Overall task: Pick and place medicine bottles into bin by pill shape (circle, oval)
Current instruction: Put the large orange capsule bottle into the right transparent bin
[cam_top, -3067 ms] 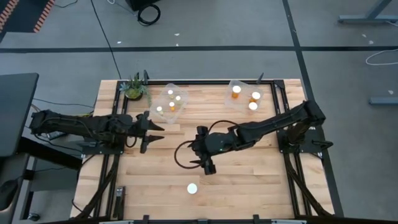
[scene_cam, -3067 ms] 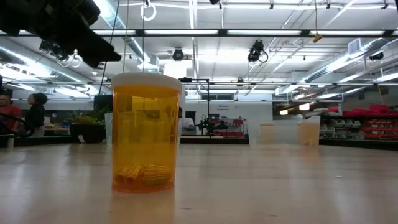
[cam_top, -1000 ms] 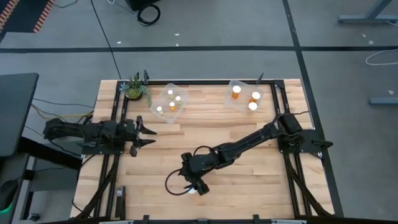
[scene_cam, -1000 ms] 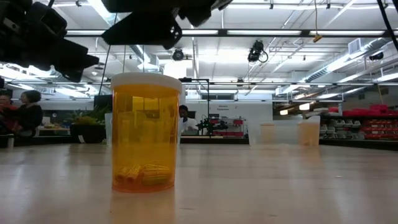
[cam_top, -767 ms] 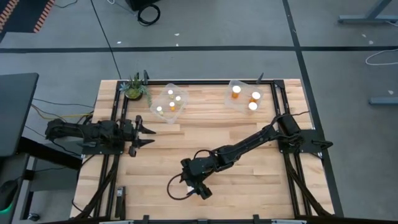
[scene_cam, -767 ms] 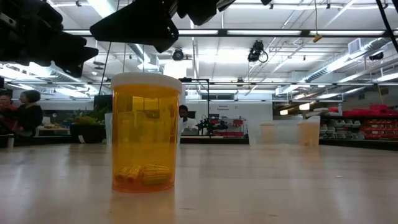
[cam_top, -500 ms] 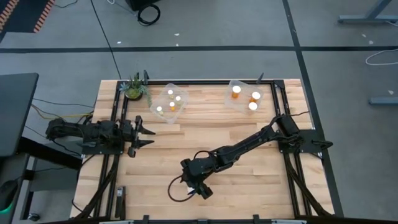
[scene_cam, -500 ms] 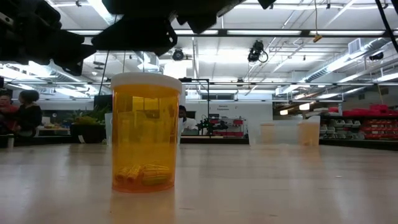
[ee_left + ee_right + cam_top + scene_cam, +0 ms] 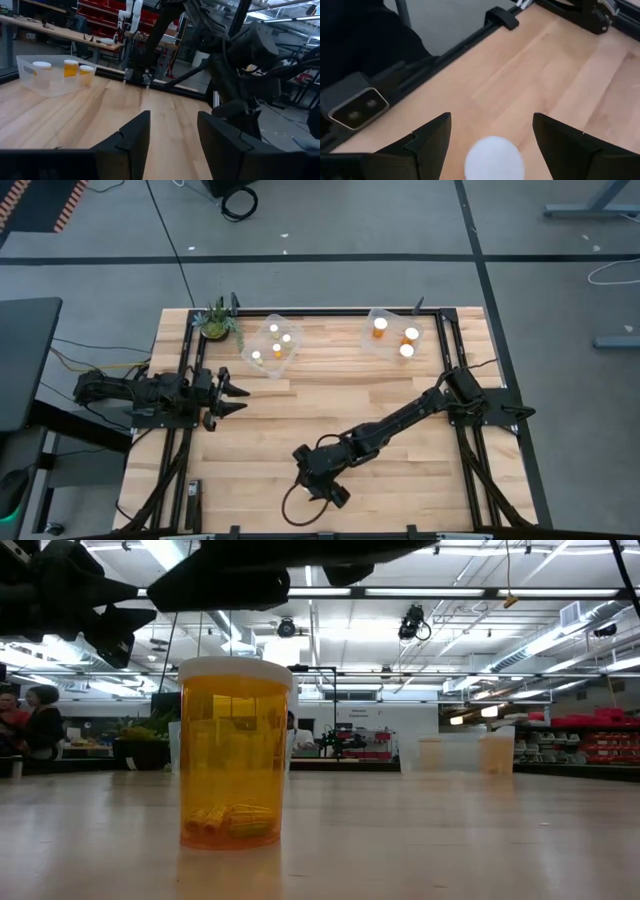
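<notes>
Near the front edge of the pale wooden table, the right gripper hangs directly over a lone small medicine bottle with a white cap and orange-amber body, which stands upright on the wood. In the right wrist view the round white cap sits between the two dark spread fingers, with a gap on each side, so the jaws are released and touch nothing. The low view shows oblong pills lying at the bottom of this bottle, with the dark arm spanning above its cap.

The left gripper waits at the left side of the table, near the clear plastic bin on the left, its jaws parted and empty.

At the far side of the table, that bin holds four white-capped bottles. The clear plastic bin on the right holds three more. A small green potted plant stands just beside the left bin, at the table's far left corner.
</notes>
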{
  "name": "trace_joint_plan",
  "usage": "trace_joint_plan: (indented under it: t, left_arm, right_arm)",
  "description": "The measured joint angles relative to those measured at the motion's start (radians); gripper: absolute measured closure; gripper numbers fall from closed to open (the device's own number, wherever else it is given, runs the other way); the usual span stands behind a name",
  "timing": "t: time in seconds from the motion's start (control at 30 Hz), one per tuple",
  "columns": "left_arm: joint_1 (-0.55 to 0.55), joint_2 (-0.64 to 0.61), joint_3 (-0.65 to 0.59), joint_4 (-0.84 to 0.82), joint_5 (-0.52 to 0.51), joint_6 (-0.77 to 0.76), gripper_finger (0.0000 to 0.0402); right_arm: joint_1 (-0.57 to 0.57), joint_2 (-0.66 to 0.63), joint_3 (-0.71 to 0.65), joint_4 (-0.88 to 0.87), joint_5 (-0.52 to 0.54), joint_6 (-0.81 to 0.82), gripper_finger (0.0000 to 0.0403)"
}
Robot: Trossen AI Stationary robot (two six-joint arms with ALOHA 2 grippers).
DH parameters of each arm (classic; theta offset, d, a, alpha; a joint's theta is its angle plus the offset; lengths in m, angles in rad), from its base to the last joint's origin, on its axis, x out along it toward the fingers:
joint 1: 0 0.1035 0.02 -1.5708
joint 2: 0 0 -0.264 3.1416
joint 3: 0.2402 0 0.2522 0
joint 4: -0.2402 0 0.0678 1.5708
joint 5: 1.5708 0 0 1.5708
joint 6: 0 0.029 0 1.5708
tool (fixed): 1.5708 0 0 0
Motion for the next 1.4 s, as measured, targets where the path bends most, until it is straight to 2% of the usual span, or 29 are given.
trace_joint_plan:
  t: [0.53, 0.8, 1.4]
  left_arm:
    - [0.0, 0.0, 0.0, 0.001, 0.0, 0.003, 0.023]
    - [0.0, 0.0, 0.001, 0.001, 0.0, 0.003, 0.023]
    - [0.0, 0.0, 0.001, 0.0, 0.0, 0.003, 0.023]
  right_arm:
    - [0.005, 0.0, -0.001, -0.048, 0.024, 0.013, 0.0116]
    - [-0.006, 0.001, -0.06, 0.018, 0.025, 0.016, 0.0116]
    - [-0.017, 0.001, -0.063, -0.007, 0.001, 0.031, 0.0117]
